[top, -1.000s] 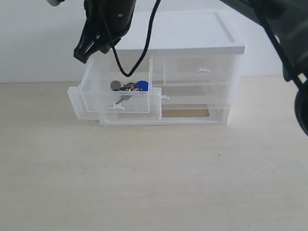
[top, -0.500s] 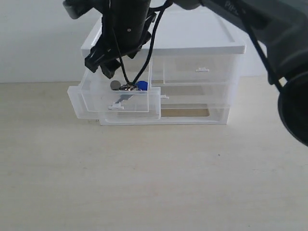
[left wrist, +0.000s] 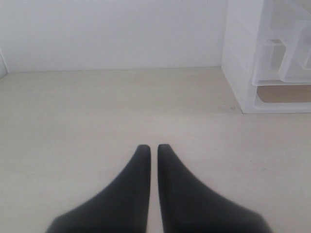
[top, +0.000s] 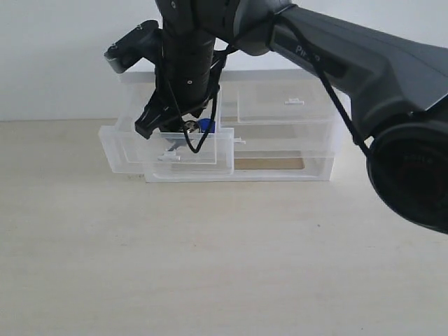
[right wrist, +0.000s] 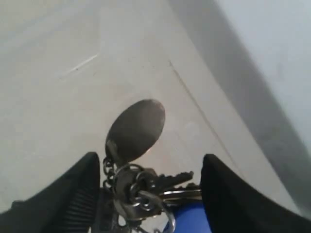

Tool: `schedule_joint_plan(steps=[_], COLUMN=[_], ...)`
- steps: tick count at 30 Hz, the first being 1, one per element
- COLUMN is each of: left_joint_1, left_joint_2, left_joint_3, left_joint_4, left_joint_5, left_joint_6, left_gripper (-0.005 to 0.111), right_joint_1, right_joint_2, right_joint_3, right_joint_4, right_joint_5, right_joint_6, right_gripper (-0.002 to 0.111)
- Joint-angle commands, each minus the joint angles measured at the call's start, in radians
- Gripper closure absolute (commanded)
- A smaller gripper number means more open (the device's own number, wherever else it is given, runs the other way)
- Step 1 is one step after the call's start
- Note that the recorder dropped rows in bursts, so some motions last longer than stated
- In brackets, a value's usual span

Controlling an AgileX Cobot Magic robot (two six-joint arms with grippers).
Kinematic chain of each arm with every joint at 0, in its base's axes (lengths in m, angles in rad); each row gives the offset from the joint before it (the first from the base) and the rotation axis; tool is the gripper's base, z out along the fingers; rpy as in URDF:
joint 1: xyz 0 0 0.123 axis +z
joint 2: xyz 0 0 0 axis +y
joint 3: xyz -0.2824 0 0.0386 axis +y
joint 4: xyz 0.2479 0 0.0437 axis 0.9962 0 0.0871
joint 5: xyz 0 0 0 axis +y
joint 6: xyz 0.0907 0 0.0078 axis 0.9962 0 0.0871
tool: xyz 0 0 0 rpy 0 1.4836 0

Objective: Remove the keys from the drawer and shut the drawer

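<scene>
Clearly the left gripper [left wrist: 153,148] plays no part in the coming move. Its two dark fingers are pressed together on nothing over the pale wooden table [left wrist: 97,107], well apart from the white-topped clear plastic organizer [left wrist: 243,73], and it does not show in the exterior view.

In the exterior view, the small clear plastic drawer with a white tab handle [top: 133,150] stands pulled out of the organizer's top row, on the 9 o'clock side. The bunch of dull grey metal keys with a blue plastic fob [top: 199,126] lies inside it, on its floor.

The right gripper [top: 168,126] reaches across the middle and down into that drawer, so the right arm is plainly the nearer one. Its visible fingertip sits just at 9 o'clock of the blue fob. Its wrist view shows the jaws spread wide and the keys [right wrist: 146,191] lying between the fingers [right wrist: 87,174], not yet clamped. The key blades seem to run from one finger toward the other, so I judge a straight close should gather them.

At 2 o'clock, white lettering [top: 306,52] on the arm begins "Pi"; the rest is unreadable. No other writing shows.
</scene>
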Motion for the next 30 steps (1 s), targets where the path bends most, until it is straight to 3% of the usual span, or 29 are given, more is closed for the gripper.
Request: schedule_joint_plan(steps=[1,3,4,30], left_joint_1=[0.002,0.002,0.002,0.002], left_joint_2=[-0.003,-0.003,-0.003,-0.003], left_joint_3=[0.004,0.004,0.004,0.004], left_joint_4=[0.002,0.002,0.002,0.002], left_joint_5=[-0.004,-0.004,-0.004,-0.004], left_joint_6=[-0.001,-0.001,-0.001,-0.001], left_gripper=[0.102,0.102,0.102,0.102], right_joint_1=[-0.021,-0.021,-0.021,-0.021], right_joint_2=[0.030,0.037,0.037,-0.107], right_joint_3=[0.000,0.000,0.000,-0.002], right_joint_4=[-0.022,-0.022,-0.022,-0.015], right_joint_5=[-0.006,-0.006,-0.006,-0.006], right_joint_6=[-0.032,-0.068,-0.080,-0.083], right_gripper=[0.079,0.104,0.108,0.108])
